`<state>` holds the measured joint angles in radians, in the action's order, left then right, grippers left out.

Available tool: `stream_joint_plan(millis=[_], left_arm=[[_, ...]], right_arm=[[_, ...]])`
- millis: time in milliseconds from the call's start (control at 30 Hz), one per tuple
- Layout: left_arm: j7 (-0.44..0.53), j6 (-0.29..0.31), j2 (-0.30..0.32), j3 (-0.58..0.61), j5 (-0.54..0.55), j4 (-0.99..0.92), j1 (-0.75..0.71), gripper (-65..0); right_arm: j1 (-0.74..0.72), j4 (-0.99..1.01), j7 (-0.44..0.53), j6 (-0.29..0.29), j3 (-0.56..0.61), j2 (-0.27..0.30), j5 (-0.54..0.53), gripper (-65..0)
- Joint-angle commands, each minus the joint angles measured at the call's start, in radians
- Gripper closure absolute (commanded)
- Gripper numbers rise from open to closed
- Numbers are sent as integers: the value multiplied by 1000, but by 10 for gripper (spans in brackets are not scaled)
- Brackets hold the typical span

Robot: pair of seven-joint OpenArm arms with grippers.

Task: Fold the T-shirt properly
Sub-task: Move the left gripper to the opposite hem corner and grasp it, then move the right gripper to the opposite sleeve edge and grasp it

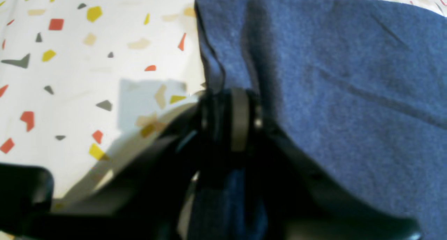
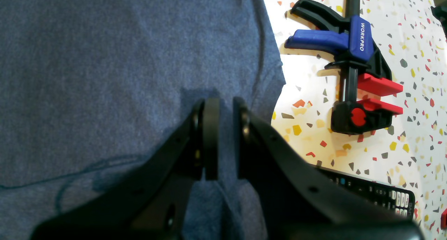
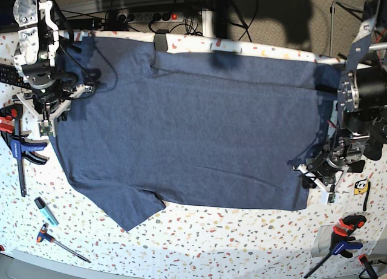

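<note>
The dark slate-blue T-shirt (image 3: 193, 121) lies spread flat across the speckled table, plain side up, one short sleeve (image 3: 136, 209) toward the front left. My left gripper (image 3: 314, 172) sits at the shirt's right front corner. In the left wrist view its fingers (image 1: 239, 119) are pressed together with a fold of the T-shirt (image 1: 349, 75) pinched between them. My right gripper (image 3: 47, 123) is at the shirt's left edge. In the right wrist view its gripper (image 2: 226, 128) holds nothing, and the T-shirt (image 2: 87, 58) below shows through the narrow gap between the pads.
A blue, black and red bar clamp (image 2: 352, 75) and a black remote (image 2: 377, 193) lie beside my right gripper. The base view shows a clamp (image 3: 21, 149), a marker (image 3: 45, 210) and a T-handle tool (image 3: 57, 239) at front left, and more clamps (image 3: 341, 236) at front right.
</note>
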<state>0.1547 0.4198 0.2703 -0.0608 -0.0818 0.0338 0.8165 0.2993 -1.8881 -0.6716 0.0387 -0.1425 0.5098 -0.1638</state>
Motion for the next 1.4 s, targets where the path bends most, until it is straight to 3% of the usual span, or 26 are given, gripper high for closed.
stream_joint_plan(millis=[0,233,400,567,600,667,700,1200,1367], left_arm=[[16,3,7,-2,4,11,29,-14],[106,-9,7,-2,5,11,29,0],[108,-53,8,-2,5,11,32,0],[101,-53,10,-2,4,11,32,0],[101,-53,10,-2,4,11,32,-31],[102,-54,10,-2,4,11,32,-232],[101,-55,10,-2,4,11,34,-260],[70,-72,-17,-2,3,11,12,-241],[105,-73,-26,-2,3,11,-19,-211]], right_arm=[[-8,-19,20,-1,-7,16,6,-78],[-8,-19,82,-1,-7,16,6,-77],[-8,-19,84,-1,-7,16,6,-77],[-8,-19,79,-1,-7,16,6,-77],[-8,-19,77,-1,-7,16,6,-76],[-8,-19,59,-1,-7,16,6,-76],[-8,-19,50,-1,-7,16,6,-76],[-8,-19,-30,-1,-7,16,6,-76],[-8,-19,-30,-1,-7,16,6,-76]])
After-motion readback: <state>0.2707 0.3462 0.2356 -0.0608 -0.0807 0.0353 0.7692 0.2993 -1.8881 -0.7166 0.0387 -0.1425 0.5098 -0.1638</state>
